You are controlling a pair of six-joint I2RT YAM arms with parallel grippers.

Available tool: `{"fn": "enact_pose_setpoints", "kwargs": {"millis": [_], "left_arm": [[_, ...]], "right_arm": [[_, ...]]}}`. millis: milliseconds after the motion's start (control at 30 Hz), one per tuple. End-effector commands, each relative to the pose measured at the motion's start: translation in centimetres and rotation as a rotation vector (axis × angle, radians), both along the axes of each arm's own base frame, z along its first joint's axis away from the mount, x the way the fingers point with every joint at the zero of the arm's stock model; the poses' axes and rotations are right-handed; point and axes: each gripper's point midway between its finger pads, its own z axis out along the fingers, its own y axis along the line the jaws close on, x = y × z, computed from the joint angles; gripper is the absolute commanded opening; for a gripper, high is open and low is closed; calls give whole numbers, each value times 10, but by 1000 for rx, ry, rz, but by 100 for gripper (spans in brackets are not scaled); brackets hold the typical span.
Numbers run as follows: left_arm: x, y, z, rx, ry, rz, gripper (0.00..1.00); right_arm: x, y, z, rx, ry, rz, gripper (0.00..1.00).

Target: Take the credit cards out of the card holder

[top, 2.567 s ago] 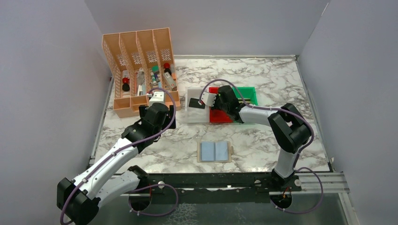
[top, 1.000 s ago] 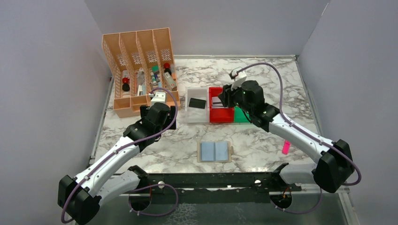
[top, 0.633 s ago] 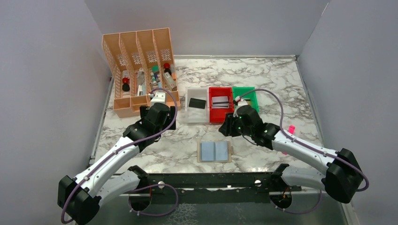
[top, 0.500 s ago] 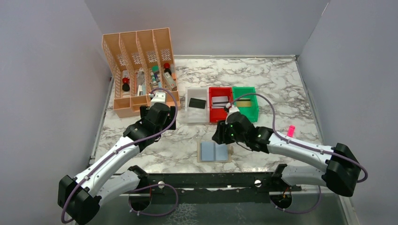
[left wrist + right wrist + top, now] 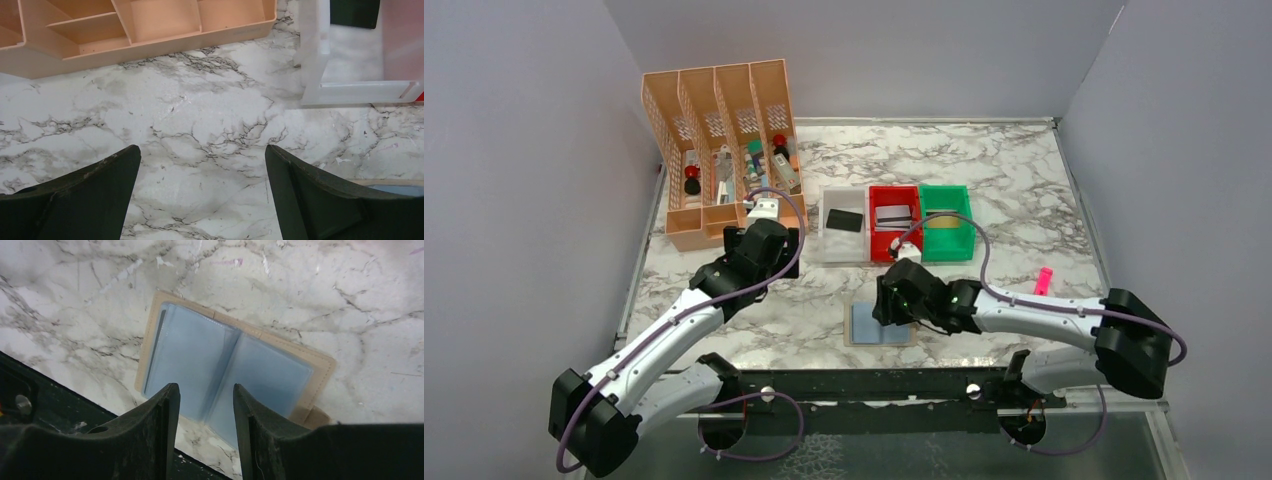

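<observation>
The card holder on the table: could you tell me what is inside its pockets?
The card holder lies open; both blue-grey pockets look empty, apart from a thin dark line at the left panel's edge that cannot be identified. The right gripper covers part of it.

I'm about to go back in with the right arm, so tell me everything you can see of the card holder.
The card holder lies open and flat on the marble table, near its front edge. It is a bifold: two blue-grey glossy panels, plastic by the look, meet at a centre crease inside a tan border, with a small tan tab at one corner. A dark line runs along one panel's outer edge; whether that is a card I cannot tell. The right claw hovers above the crease, jaws partly open, not visibly touching it.
</observation>
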Motion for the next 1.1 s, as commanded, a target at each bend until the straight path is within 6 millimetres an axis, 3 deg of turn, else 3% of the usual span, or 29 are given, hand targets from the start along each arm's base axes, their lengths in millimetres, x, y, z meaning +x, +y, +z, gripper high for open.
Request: {"fn": "enact_pose_setpoints", "kwargs": {"millis": [0, 433, 867, 933, 1067], "left_arm": [[6, 3, 7, 5, -16, 25, 99], [6, 4, 8, 3, -17, 31, 99], [5, 3, 8, -3, -17, 21, 99], [5, 2, 7, -2, -15, 20, 99], [5, 2, 6, -2, -11, 20, 99]], "right_arm": [[-3, 9, -9, -68, -11, -15, 49], [-7, 28, -18, -220, -80, 4, 62], [-17, 8, -66, -405, -2, -28, 63], [-17, 4, -71, -429, 0, -39, 59], [-14, 0, -69, -446, -15, -55, 39]]}}
